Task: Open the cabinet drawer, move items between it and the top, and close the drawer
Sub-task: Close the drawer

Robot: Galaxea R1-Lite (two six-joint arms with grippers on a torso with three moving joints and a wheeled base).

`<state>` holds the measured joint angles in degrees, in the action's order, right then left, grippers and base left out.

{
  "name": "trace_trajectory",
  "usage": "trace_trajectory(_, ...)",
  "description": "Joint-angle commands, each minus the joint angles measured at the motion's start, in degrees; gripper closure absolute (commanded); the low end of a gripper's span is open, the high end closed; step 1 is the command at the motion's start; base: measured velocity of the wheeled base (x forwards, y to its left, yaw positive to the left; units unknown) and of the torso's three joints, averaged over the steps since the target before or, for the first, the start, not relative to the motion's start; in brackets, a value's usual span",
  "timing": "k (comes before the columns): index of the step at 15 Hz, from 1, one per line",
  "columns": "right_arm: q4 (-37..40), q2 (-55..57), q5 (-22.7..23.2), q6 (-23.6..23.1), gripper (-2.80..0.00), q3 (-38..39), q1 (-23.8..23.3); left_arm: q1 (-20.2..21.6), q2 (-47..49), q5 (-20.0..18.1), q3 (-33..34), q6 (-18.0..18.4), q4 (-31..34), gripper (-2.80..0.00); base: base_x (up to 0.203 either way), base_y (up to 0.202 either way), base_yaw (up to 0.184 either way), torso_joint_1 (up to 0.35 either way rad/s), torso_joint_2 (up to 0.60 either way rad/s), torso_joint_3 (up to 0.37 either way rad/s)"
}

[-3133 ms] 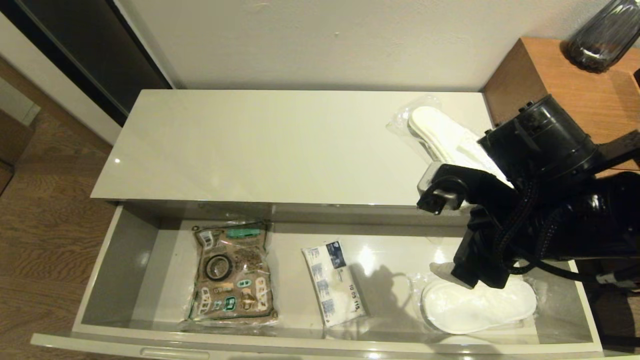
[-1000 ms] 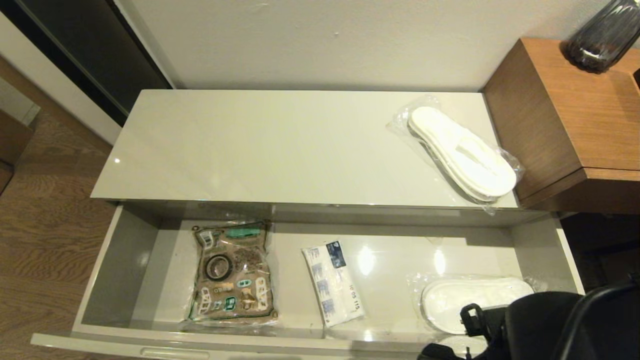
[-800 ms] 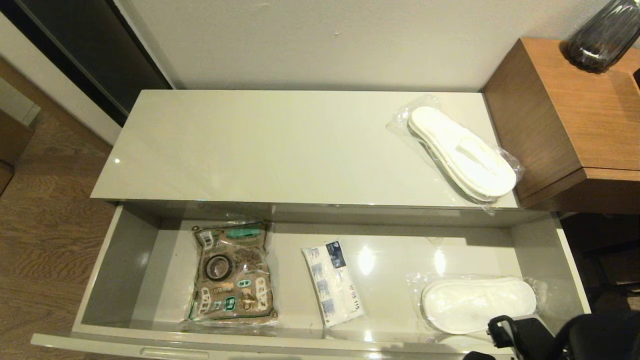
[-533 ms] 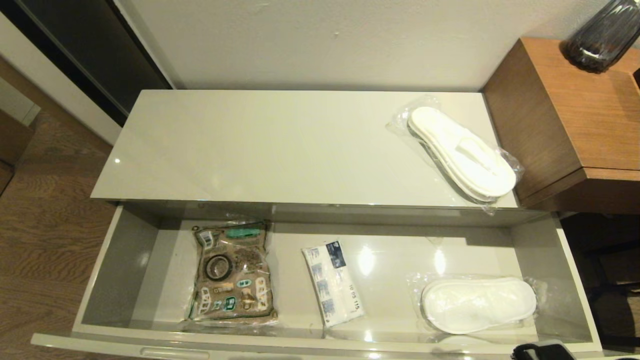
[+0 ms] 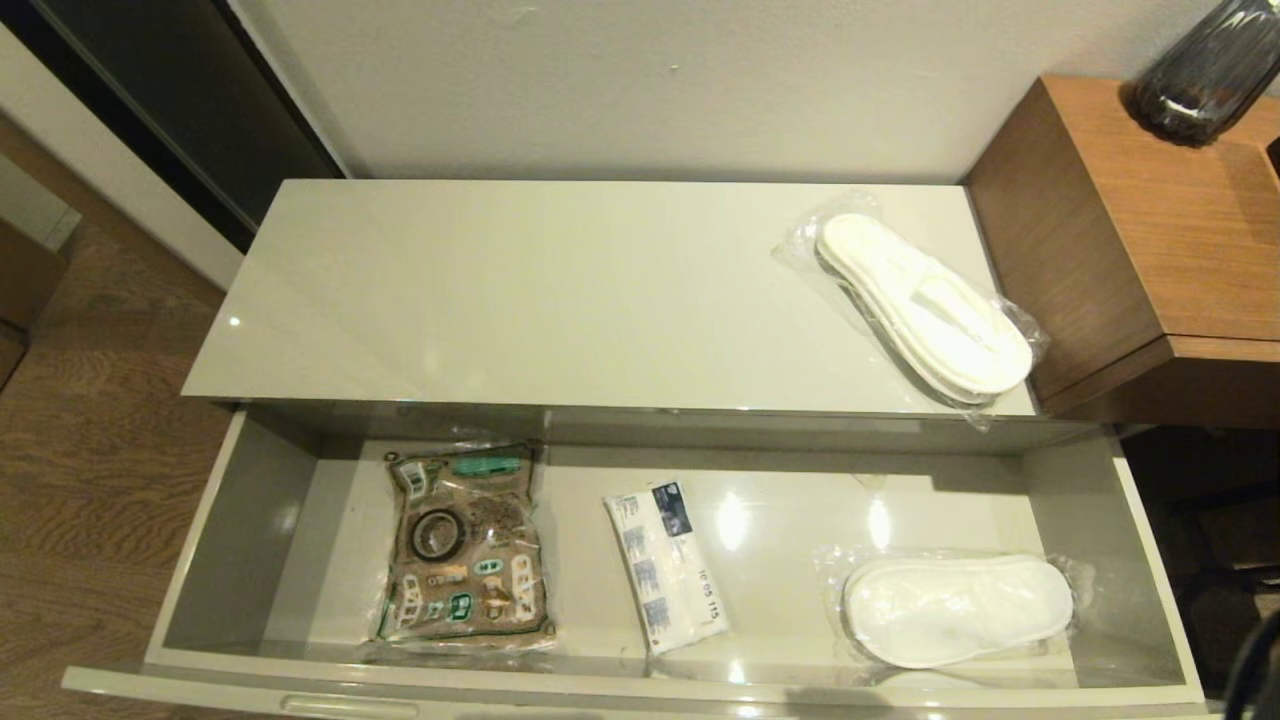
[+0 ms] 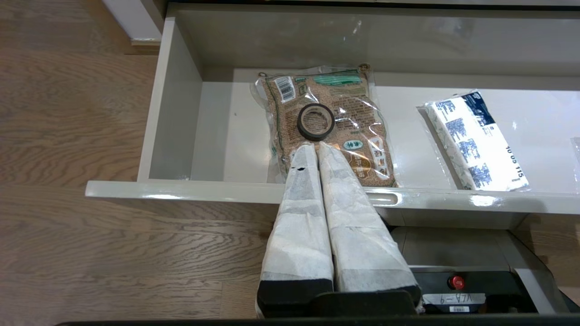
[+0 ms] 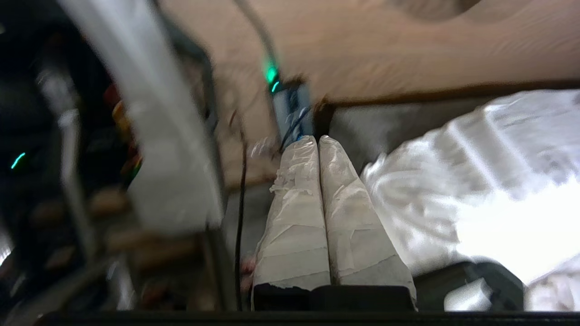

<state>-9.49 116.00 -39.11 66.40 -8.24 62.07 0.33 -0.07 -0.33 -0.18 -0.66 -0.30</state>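
The cabinet drawer [image 5: 250,520] stands pulled out below the glossy off-white top [image 5: 560,290]. One wrapped pair of white slippers [image 5: 925,305] lies on the top at the right end. A second pair [image 5: 955,610] lies at the drawer's right. The tissue pack [image 5: 665,565] lies mid-drawer. The black tape roll [image 5: 415,537] rests on the brown pouch [image 5: 465,600]. My left gripper [image 6: 316,145] is shut and empty, with its tips just past the drawer's front rim [image 6: 181,190], short of the tape roll [image 6: 301,128]. My right gripper [image 7: 318,139] is shut and empty, low beside the cabinet and out of the head view.
A brown wooden side table [image 5: 1150,230] with a dark glass vase [image 5: 1205,70] adjoins the cabinet's right end. The wall runs close behind the top. Wooden floor [image 5: 90,450] lies to the left. White cloth [image 7: 476,181] lies near the right gripper.
My right arm has drawn back from above the slippers in the drawer, sinking out of the head view at the lower right. The slippers stay in the drawer.
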Motion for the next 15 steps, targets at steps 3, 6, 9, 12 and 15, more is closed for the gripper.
trace_trajectory(3,-26.1,26.64,-9.54,3.18,0.0,6.38,-1.42,0.02,0.07,-0.02,0.01,-0.04,-0.05,0.0,0.0,0.0,0.0,0.0,0.0,0.0)
trace_trajectory(6,-32.46,27.07,-14.95,4.01,0.0,8.24,-3.15,0.02,0.07,-0.02,0.01,-0.04,-0.05,0.0,0.0,0.0,0.0,0.0,0.0,0.0)
trace_trajectory(9,-35.65,27.13,-14.88,2.17,0.0,8.24,-3.12,0.02,0.07,-0.02,0.01,-0.04,-0.05,0.0,0.0,0.0,0.0,0.0,0.0,0.0)
trace_trajectory(12,-43.63,25.4,-14.61,-5.72,0.0,8.25,-3.54,0.02,0.07,-0.02,0.01,-0.04,-0.05,0.0,0.0,0.0,0.0,0.0,0.0,0.0)
trace_trajectory(15,-58.24,19.88,-11.67,-22.69,0.0,8.08,-9.1,0.02,0.07,-0.02,0.01,-0.04,-0.05,0.0,0.0,0.0,0.0,0.0,0.0,0.0)
